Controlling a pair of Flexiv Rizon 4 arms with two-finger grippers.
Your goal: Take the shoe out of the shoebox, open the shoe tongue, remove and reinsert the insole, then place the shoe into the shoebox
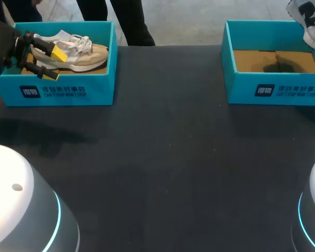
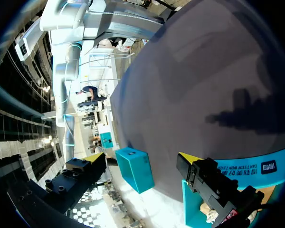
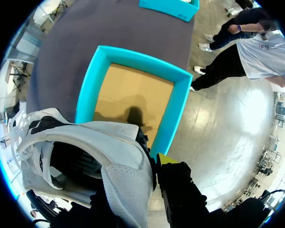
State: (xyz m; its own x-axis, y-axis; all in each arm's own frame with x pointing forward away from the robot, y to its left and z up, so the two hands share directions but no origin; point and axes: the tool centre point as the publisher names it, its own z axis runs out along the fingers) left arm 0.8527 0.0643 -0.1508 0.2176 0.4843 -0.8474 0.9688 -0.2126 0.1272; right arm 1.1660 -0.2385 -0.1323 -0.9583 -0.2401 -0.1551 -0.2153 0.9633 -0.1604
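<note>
A white and black shoe (image 1: pixel 308 21) hangs above the right teal shoebox (image 1: pixel 273 89), whose cardboard floor is bare. My right gripper (image 3: pixel 149 164) is shut on the rim of the shoe's (image 3: pixel 85 156) opening. One yellow tip shows outside the rim and the other finger is hidden inside, with that shoebox (image 3: pixel 88 90) below. A beige shoe (image 1: pixel 79 52) lies in the left teal shoebox (image 1: pixel 68 92). My left gripper (image 1: pixel 54 63) hovers open at this box's left end, fingers spread over the shoe's near part. In the left wrist view the left gripper (image 2: pixel 140 161) is open and holds nothing.
The dark table (image 1: pixel 163 157) stretches between the two boxes. From the left wrist, the left box's printed wall (image 2: pixel 247 173) is beside one finger and the far box (image 2: pixel 133 168) lies across the table.
</note>
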